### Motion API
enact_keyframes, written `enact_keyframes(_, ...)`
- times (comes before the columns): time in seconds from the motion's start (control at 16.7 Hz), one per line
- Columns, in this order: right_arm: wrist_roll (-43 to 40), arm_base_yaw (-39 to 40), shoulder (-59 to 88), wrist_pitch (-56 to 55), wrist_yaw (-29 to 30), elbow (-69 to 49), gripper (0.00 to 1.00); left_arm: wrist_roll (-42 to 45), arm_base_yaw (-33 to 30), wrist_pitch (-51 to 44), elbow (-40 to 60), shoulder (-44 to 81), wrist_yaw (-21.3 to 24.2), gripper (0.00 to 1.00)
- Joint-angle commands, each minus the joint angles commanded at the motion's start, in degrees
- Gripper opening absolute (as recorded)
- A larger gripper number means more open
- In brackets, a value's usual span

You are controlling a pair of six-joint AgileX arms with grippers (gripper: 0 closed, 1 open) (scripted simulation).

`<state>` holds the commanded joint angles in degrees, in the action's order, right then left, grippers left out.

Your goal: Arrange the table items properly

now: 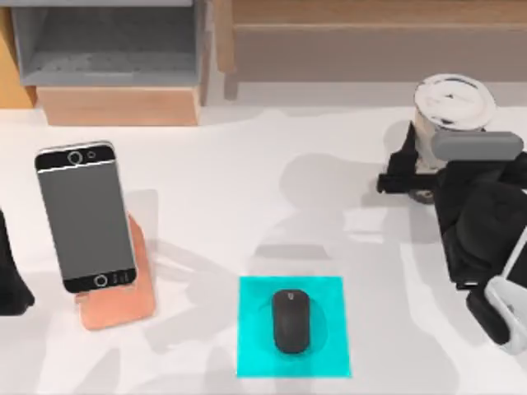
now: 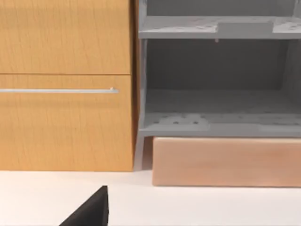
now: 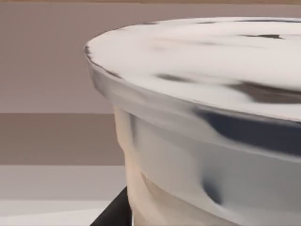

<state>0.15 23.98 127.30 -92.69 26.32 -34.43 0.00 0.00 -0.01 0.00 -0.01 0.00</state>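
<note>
R pincer (image 1: 412, 169) at the cup (image 1: 453, 103) near tabletop (image 1: 329, 164) far-right corner; can't tell if it's pinching. Phone (image 1: 85, 216) leans on stand (image 1: 119, 300), left side. Mouse (image 1: 291, 321) on cyan mat (image 1: 255, 362), near edge, middle. L arm (image 1: 10, 280) parked at left edge.

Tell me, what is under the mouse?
The mouse lies on a cyan mat, which lies flat on the table. The mat's part beneath the mouse is covered.
</note>
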Motion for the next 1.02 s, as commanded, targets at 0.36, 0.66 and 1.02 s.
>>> enact_keyframes(0.36,0.03,0.01,-2.86,2.49,-0.03,0.39,0.00,0.00,0.00,0.00,0.00,0.00,0.00,1.00)
enact_keyframes(0.66,0.28,-0.06,-3.22,2.23,-0.09,-0.25,0.00,0.00,0.00,0.00,0.00,0.00,0.00,1.00)
enact_keyframes(1.02,3.50,-2.40,-11.31,6.39,-1.67,-5.09,0.00,0.00,0.00,0.00,0.00,0.00,0.00,1.00)
